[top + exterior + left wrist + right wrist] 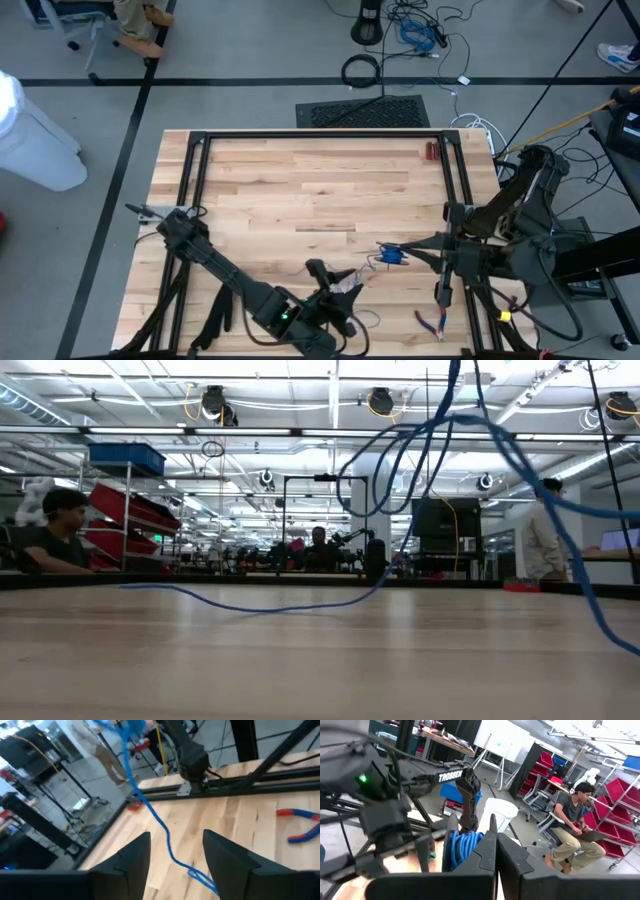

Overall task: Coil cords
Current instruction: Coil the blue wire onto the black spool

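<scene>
So the left tool (352, 290) stands wide, holding nothing. A loose tail of the cord (372, 262) still runs across the bench (300, 190). The shut right tool (388, 254) holds the wound part up, so some coiling is left.

Bright overhead light, blurred wrist views

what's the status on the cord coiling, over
Right pincer shut on the blue cord coil, mid-table. Left pincer open, cord tail trailing between its fingers, not gripped. Red-handled pliers lie near the right arm, clear of the cord.
</scene>
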